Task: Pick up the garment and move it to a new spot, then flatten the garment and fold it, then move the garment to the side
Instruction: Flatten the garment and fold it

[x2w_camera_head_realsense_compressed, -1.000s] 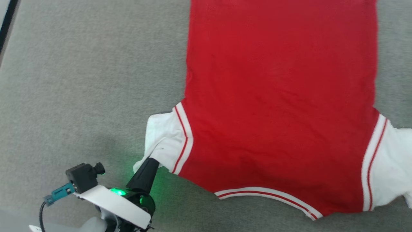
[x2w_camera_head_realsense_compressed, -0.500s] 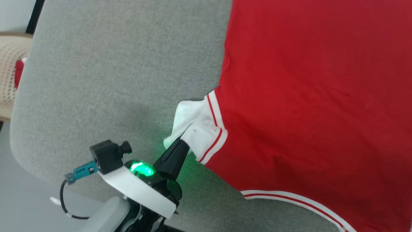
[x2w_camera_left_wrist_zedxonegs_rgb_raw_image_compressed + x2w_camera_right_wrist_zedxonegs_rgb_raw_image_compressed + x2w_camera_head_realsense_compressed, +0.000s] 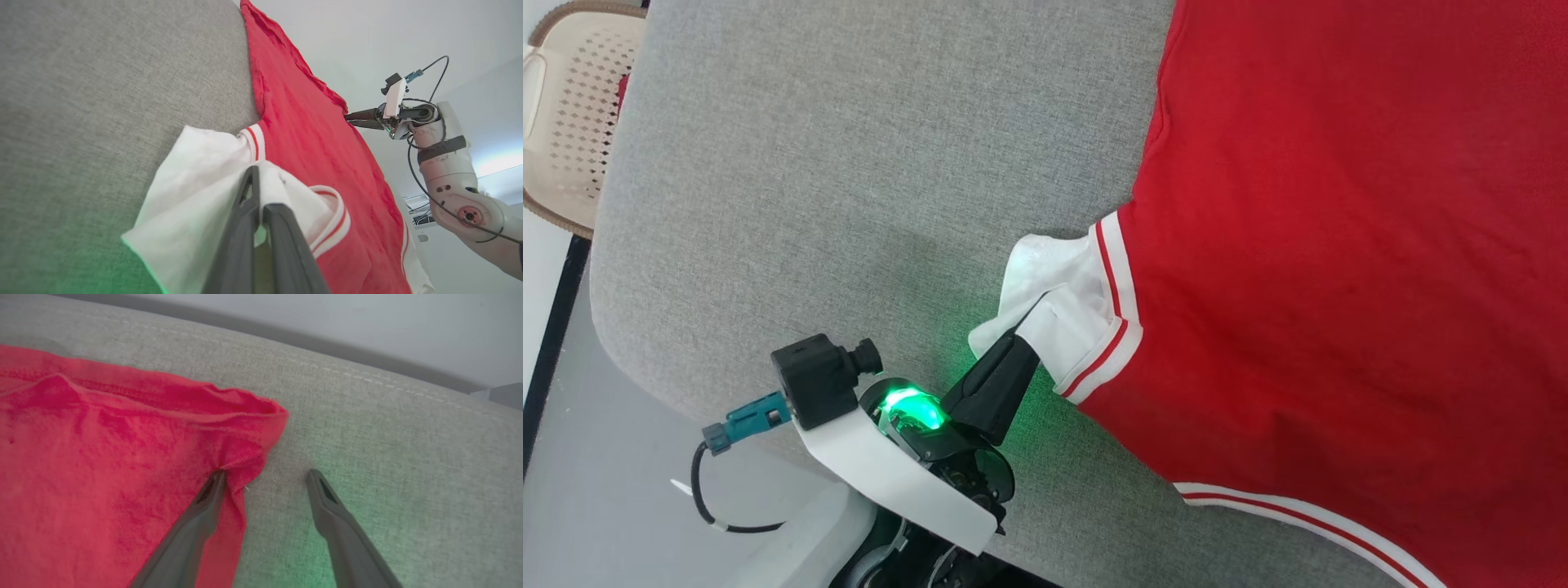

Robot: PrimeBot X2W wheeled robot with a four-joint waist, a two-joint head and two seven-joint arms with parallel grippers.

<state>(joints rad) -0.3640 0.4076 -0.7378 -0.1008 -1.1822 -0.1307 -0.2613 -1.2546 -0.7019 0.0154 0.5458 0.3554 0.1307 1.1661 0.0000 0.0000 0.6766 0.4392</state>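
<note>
Grey fabric surface, cream perforated basket

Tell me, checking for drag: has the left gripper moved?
No: the left gripper stays shut on the shirt sleeve, same spot beside its stripe; the camera turned.

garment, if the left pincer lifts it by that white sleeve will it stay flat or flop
Probably flops: the garment bunches where the shut left pincer pinches its white sleeve. Looks thin, so likely light. A push would likely wrinkle it, as at the rumpled corner by the right pincer.

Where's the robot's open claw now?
Right wrist view: the right gripper straddles the garment's red corner, one finger on cloth, the other over grey cushion.
</note>
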